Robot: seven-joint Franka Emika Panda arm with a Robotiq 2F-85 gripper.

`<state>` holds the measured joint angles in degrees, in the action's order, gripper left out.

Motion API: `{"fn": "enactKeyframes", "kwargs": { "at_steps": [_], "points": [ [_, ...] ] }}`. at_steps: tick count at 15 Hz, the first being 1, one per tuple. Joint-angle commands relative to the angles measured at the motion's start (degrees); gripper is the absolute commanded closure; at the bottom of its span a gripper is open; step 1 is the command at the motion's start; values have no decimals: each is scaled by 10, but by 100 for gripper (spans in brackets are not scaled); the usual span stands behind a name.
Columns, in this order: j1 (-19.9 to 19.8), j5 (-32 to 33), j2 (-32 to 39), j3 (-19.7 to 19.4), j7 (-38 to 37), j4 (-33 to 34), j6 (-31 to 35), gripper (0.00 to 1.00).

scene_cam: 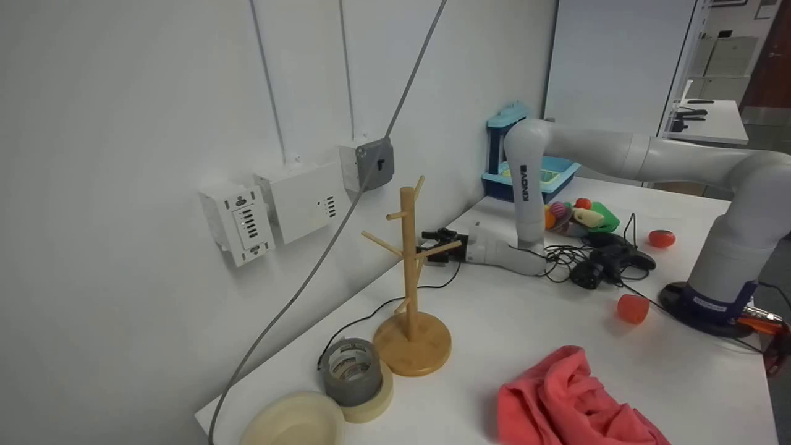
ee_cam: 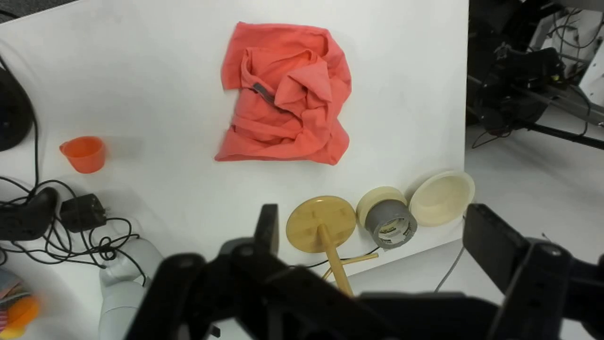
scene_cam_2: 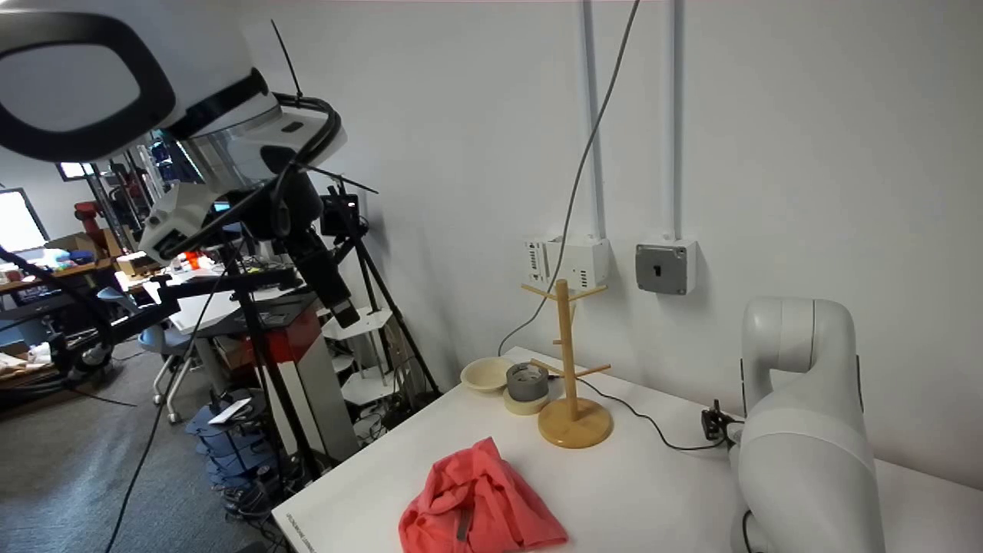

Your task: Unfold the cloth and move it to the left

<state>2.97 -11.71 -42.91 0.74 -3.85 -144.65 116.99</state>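
In the wrist view, a crumpled coral cloth (ee_cam: pixel 291 97) lies on a white table (ee_cam: pixel 188 193) at 11 o'clock from the claw (ee_cam: pixel 375 226), which gapes wide and grips nothing; roughly square, the cloth offers no clear long axis for the likely reach.

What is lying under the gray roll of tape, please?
A beige roll lies under the gray roll of tape, on the white table. The beige roll's outer edge shows; the part of its top beneath the gray one is covered, so I cannot see it.
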Motion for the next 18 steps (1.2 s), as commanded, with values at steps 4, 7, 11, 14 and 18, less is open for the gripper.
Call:
{"fn": "enactKeyframes", "kwargs": {
  "at_steps": [4, 7, 11, 14, 18],
  "points": [
    [-4, 6, 14, 7, 1, -5, 10, 0],
    [-4, 15, 32, 18, -3, -21, 21, 0],
    [0, 20, 76, 33, -4, -57, 57, 0],
    [3, 26, 131, 41, 3, -84, 108, 0],
    [-3, 50, 233, 40, 11, -86, 169, 0]
  ]
}}
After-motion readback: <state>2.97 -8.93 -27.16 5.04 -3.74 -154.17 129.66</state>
